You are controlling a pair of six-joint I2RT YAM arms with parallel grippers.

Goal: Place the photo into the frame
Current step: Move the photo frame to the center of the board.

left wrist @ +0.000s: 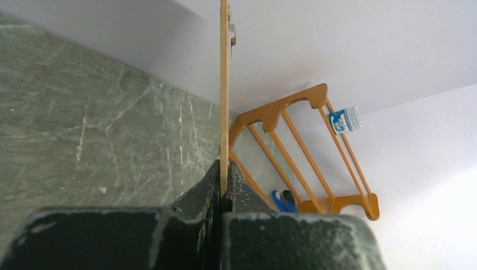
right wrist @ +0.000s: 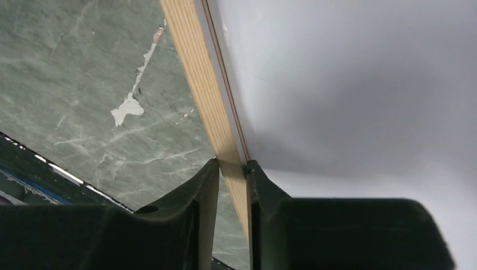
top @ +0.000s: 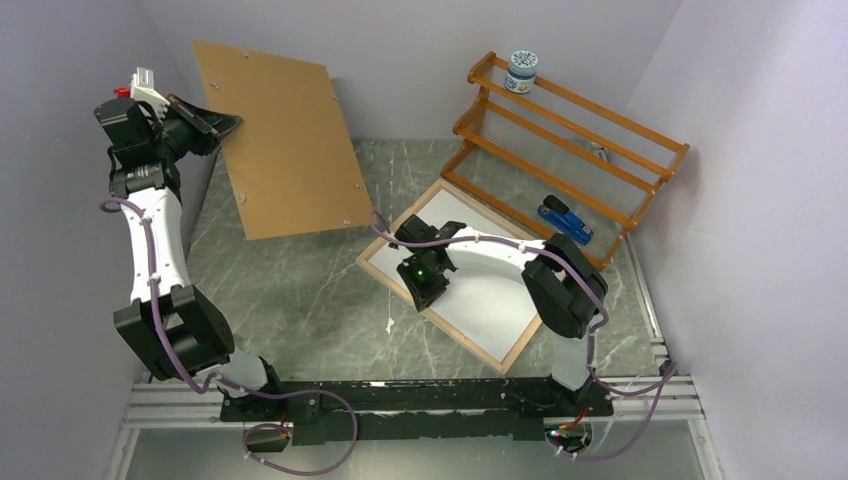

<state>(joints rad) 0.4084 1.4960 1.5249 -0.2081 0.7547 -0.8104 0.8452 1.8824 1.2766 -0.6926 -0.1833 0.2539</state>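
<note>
The frame (top: 470, 343) lies flat on the table with its light wood back rim (right wrist: 205, 84) up. A plain white surface (top: 490, 290) fills its inside; I cannot tell if that is the photo's back, and no printed side shows. My right gripper (top: 430, 300) points down at the frame's left rim. In the right wrist view the right gripper (right wrist: 232, 166) has its jaws closed in on the rim from both sides. My left gripper (top: 225, 122) is raised at the far left, shut on the edge of the brown hardboard panel (top: 290, 140), seen edge-on (left wrist: 224, 84) in the left wrist view.
An orange wooden rack (top: 570, 130) leans at the back right with a small jar (top: 521, 71) on top and a blue tool (top: 565, 218) at its foot. Walls close in on both sides. A white fleck (top: 388, 325) lies on the marble left of the frame.
</note>
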